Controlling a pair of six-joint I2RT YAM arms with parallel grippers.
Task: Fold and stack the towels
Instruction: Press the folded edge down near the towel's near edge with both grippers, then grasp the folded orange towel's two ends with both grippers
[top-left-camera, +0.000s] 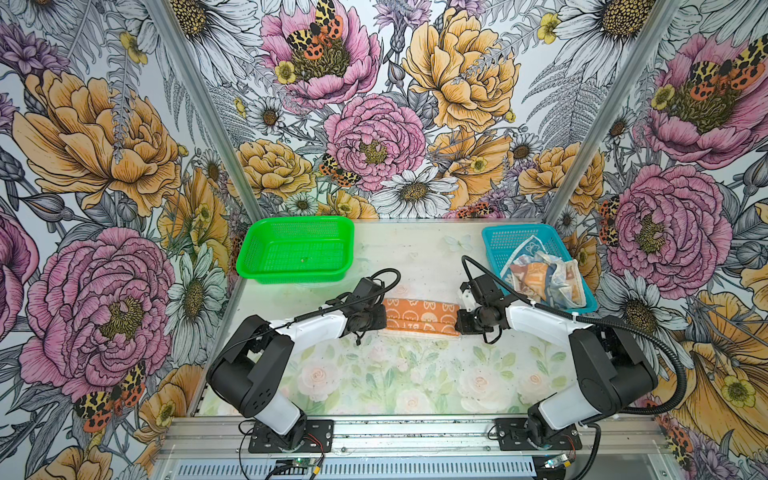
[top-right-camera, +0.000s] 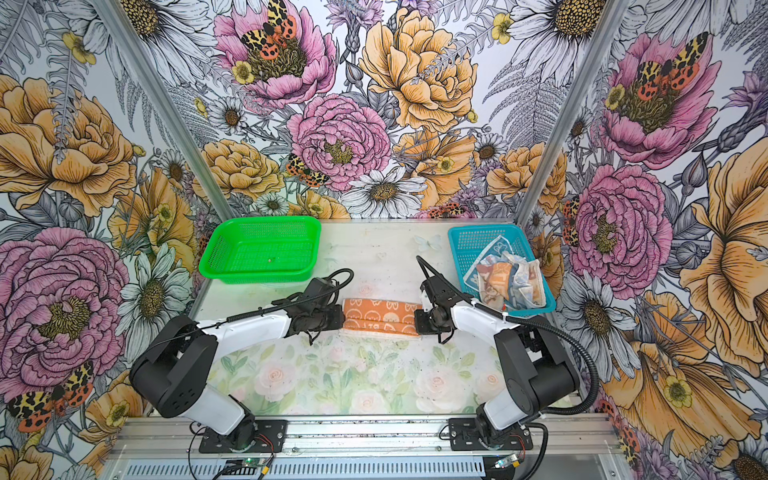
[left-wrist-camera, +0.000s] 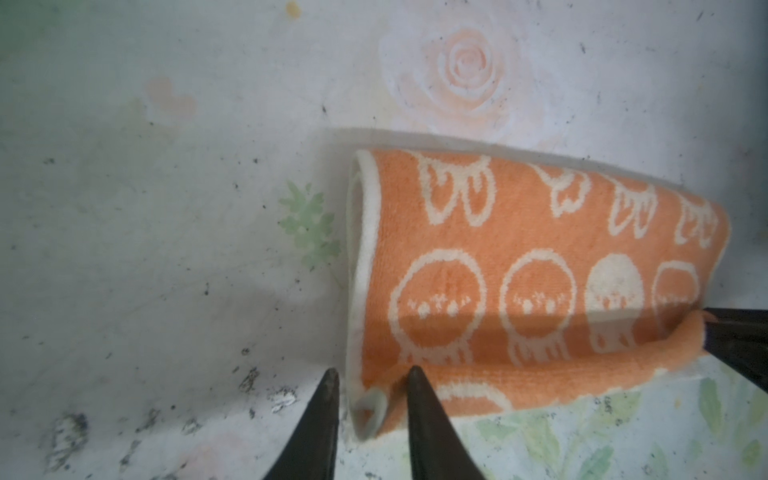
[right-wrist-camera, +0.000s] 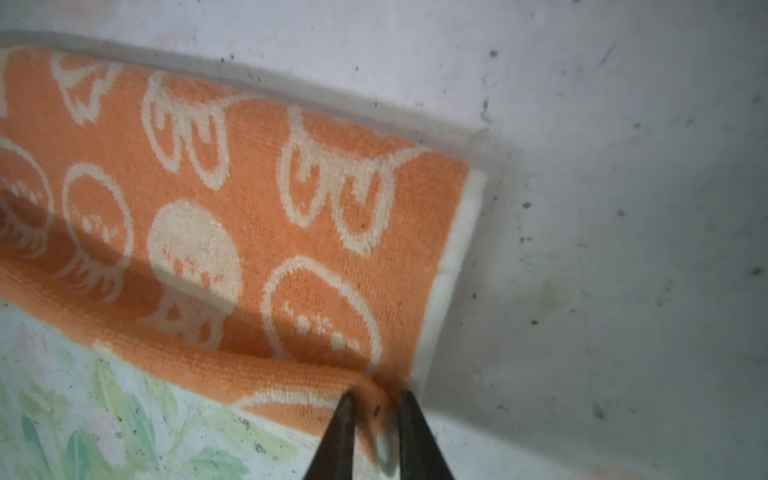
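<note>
Rose-print table: folded orange towel has its near edge raised; left gripper and right gripper pinch its corners, jaws closed on the cloth.

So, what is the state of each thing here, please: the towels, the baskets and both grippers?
orange towel: folded into a long strip, near edge raised.
crumpled towels: unfolded, heaped in the blue basket.
blue basket: upright, partly filled.
green basket: upright, no towel inside.
left gripper: closed, jaws holding the orange towel's corner.
right gripper: closed, jaws holding the towel's other end.

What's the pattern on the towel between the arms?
The towel is orange with cream rabbit outlines, cream edging; clearest in left wrist view.
</note>
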